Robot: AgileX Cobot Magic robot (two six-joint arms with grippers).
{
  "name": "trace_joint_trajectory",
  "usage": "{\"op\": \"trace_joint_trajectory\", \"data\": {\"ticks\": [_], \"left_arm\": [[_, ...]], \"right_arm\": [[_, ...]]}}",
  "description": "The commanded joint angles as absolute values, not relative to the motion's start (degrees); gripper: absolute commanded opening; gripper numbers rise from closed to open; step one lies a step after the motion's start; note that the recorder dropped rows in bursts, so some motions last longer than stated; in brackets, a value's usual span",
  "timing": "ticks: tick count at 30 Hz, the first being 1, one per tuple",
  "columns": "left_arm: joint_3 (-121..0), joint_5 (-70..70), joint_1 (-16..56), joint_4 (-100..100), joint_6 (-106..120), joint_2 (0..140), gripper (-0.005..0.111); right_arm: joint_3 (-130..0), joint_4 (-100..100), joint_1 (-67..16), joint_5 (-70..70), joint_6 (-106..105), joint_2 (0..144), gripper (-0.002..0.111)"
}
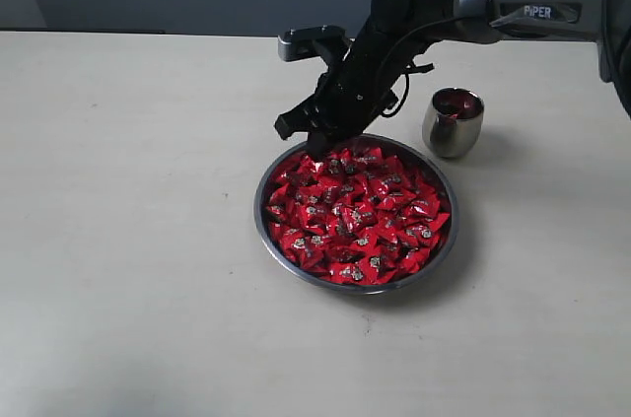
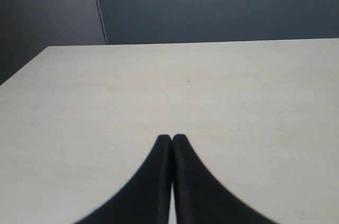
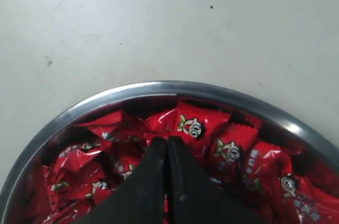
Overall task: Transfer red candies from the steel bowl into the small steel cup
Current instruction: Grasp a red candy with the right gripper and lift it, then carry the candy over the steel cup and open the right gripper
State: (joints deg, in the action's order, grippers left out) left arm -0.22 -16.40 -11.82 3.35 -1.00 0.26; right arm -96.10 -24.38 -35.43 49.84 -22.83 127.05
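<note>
My exterior camera looks down on the bench [image 1: 118, 289] toward its far edge, my left wrist camera skims low toward a bench edge, and my right wrist camera hangs close over the steel bowl [image 3: 159, 87], which the exterior view shares

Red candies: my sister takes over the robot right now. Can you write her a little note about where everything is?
Left gripper: shut, empty, over bare table.
Right gripper: shut, tips down among the red candies near the steel bowl rim; one candy pinched.
Small steel cup: upright, right of and behind the bowl in the exterior view, not touching it.
Done: red shows inside the cup, probably some candies.
Left: the bowl is full; carry more across.
</note>
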Motion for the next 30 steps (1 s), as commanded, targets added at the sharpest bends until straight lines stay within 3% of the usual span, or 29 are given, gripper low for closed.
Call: {"op": "trace_joint_trajectory", "data": {"ticks": [1, 18, 30], "left_arm": [[0.00, -16.30, -11.27, 3.67, -1.15, 0.00, 0.000], [0.00, -16.30, -11.27, 3.67, -1.15, 0.00, 0.000], [0.00, -16.30, -11.27, 3.67, -1.15, 0.00, 0.000]], "right_arm": [[-96.34, -22.95, -35.47, 49.94, -22.36, 125.44, -0.001], [-96.34, -3.81, -35.26, 48.41, -10.35, 117.25, -0.001], [-96.34, -3.48, -24.49, 49.73, -9.16, 116.71, -0.001]]}}
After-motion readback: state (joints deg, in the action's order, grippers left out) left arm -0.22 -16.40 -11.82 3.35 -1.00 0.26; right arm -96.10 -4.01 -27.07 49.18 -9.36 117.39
